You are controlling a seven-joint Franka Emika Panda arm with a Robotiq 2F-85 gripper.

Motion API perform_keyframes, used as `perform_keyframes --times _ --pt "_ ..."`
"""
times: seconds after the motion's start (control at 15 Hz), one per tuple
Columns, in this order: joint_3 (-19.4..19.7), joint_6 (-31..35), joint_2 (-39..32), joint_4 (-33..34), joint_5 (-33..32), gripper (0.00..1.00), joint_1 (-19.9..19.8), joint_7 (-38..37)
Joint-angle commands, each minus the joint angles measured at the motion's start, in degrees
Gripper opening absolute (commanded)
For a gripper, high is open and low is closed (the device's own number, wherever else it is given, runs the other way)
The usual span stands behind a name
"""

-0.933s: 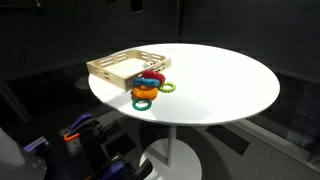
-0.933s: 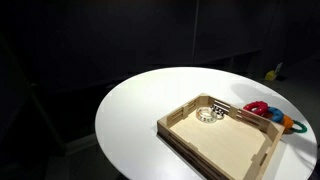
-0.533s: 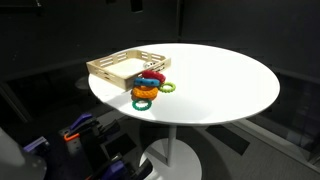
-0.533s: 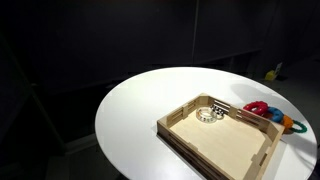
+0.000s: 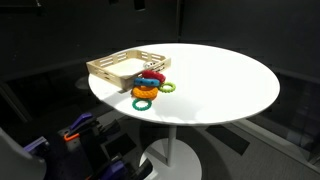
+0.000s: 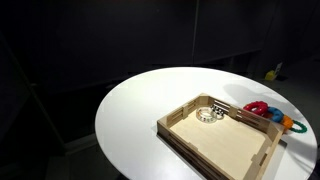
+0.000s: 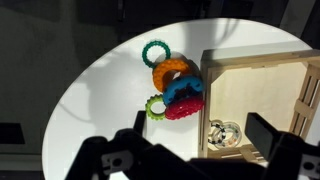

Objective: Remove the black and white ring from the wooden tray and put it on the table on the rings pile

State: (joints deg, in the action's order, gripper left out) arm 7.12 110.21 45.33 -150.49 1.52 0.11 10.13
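Nothing shifted, pincer (image 7: 195, 158) spread wide, empty, above black and white ring (image 7: 224, 133) in wooden tray (image 7: 250, 60)

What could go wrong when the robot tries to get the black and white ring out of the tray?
1. The ring lies close to the wall of the tray. The open tool could bump the wood, then shove the tray or miss the ring.
2. The pile sits right beside the tray and near the edge of the table. A dropped ring might scatter the pile or roll off.
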Motion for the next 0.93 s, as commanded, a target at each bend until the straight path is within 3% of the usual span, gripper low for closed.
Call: perform_keyframes --times 0.0,0.33,0.87 --pt "-2.21 1.82 -4.13 3.94 2.01 1.00 1.28 -1.80" --pt "-5.12 5.47 -10.53 8.06 4.27 1.00 2.65 -5.02" --pt "-12.36 10.50 -23.60 13.54 3.70 1.00 2.79 -17.89"
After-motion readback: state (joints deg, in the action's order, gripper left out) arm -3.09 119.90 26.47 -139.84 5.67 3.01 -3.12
